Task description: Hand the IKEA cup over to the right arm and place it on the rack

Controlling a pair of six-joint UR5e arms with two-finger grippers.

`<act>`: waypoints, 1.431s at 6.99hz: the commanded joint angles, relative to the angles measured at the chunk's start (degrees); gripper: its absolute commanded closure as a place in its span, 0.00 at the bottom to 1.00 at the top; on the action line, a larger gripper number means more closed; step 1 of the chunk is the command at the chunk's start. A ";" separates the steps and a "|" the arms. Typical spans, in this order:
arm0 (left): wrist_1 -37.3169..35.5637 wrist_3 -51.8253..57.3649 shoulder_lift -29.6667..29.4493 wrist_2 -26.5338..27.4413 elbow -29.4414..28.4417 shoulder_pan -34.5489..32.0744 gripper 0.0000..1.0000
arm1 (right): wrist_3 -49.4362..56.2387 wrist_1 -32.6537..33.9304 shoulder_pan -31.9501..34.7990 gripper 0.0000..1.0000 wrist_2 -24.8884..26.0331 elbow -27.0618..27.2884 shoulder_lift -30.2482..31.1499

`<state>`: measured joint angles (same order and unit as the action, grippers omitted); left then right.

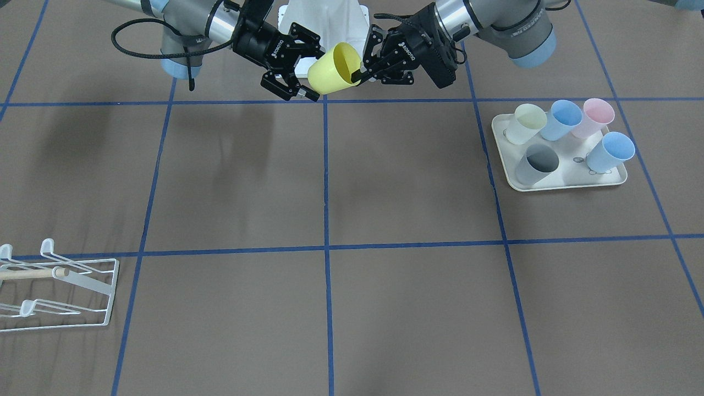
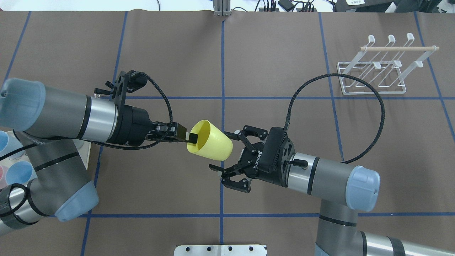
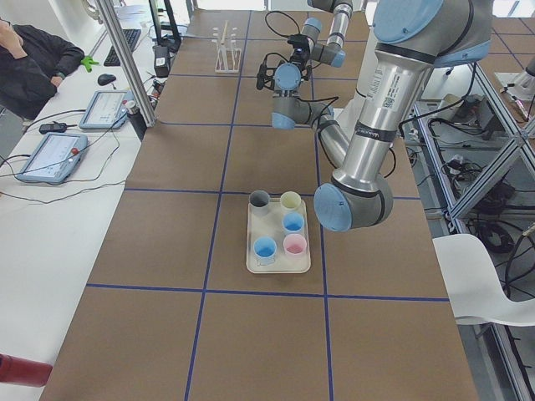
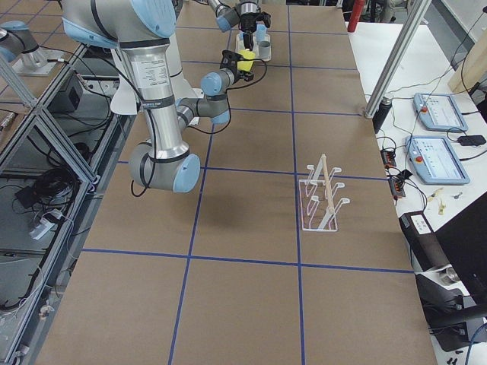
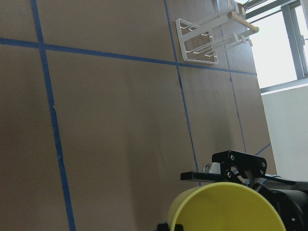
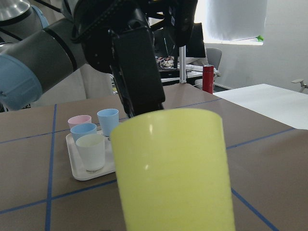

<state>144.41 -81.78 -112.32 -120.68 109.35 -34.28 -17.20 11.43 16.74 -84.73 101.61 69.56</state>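
Fingers of the left tool (image 2: 191, 138) pinch the rim of the yellow cup (image 2: 213, 144), which hangs in the air above the table (image 2: 284, 53). The cup lies on its side with its long axis roughly level. Its mouth faces the left tool, and its base sits between the spread fingers of the right tool (image 2: 221, 150), well apart from the rack (image 2: 371, 76).

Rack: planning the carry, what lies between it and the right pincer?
Overhead view: bare table, tape lines and the arm's cable loop between rack and right pincer.

right pincer (image 2: 224, 150) to rack (image 2: 371, 76): table (image 2: 284, 53) stretch open | obstacle: braided cable (image 2: 382, 106) looping on that side
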 commanded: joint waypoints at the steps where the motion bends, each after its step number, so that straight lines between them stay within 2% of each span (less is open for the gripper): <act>1: -0.01 0.04 0.00 0.09 -0.19 0.00 1.00 | -0.03 0.00 -0.04 0.09 0.00 -0.09 0.05; 4: -0.01 0.04 0.00 0.09 -0.36 0.00 1.00 | -0.03 0.00 -0.13 0.09 0.00 -0.01 -0.03; 5: -0.01 0.04 0.00 0.09 -0.45 0.00 1.00 | -0.03 0.00 -0.04 0.19 0.00 0.08 0.05; 7: -0.01 0.04 0.00 0.09 -0.45 0.00 1.00 | -0.12 0.00 0.05 0.61 -0.18 0.08 0.14; 8: -0.01 0.04 0.00 0.01 -0.45 0.00 1.00 | -0.03 0.00 0.05 0.74 -0.18 0.00 0.23; 9: -0.01 0.22 0.00 0.00 -0.36 0.00 0.27 | 0.06 0.00 0.05 0.79 -0.18 -0.01 0.32; 10: -0.01 0.31 0.00 0.09 -0.19 -0.08 0.00 | 0.06 0.00 0.05 0.79 -0.18 -0.01 0.40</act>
<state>144.40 -81.60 -112.33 -120.64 108.99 -34.28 -17.18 11.41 16.77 -84.91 101.63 69.82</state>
